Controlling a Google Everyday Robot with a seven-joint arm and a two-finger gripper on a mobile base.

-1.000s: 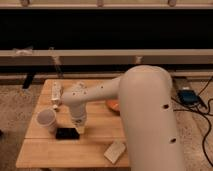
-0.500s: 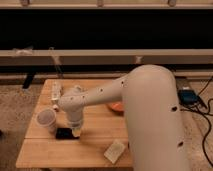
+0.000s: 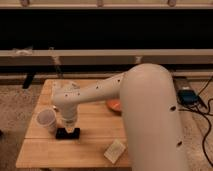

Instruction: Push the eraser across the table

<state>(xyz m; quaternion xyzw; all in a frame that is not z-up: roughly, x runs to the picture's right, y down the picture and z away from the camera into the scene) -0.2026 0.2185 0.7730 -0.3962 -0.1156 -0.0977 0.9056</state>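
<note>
The bulky white robot arm (image 3: 150, 115) bends down over the light wooden plank table (image 3: 40, 150). Its gripper (image 3: 68, 126) is low near the left side, just beside a white paper cup (image 3: 46, 120); it is clenched. Directly beneath it lies the small flat black rectangular eraser (image 3: 67, 133), well apart from a pale beige flat block (image 3: 115, 150).

No legible text anywhere
</note>
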